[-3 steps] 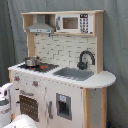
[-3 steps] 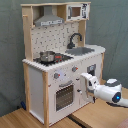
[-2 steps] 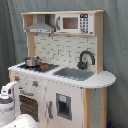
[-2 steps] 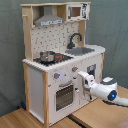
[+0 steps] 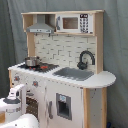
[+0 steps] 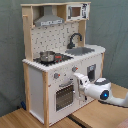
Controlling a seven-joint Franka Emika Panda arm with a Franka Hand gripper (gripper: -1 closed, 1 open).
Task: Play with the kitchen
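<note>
Both exterior views stand off the arm and share the kitchen: the first sees its sink end, the second its stove end.

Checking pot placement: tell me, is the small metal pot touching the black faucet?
Apart. In both exterior views the small metal pot sits on the stove, while the black faucet stands behind the grey sink, countertop between them.

No readable text, labels or brands were found anywhere. The microwave on the kitchen had a keypad panel, but its markings were too blurred to read.
</note>
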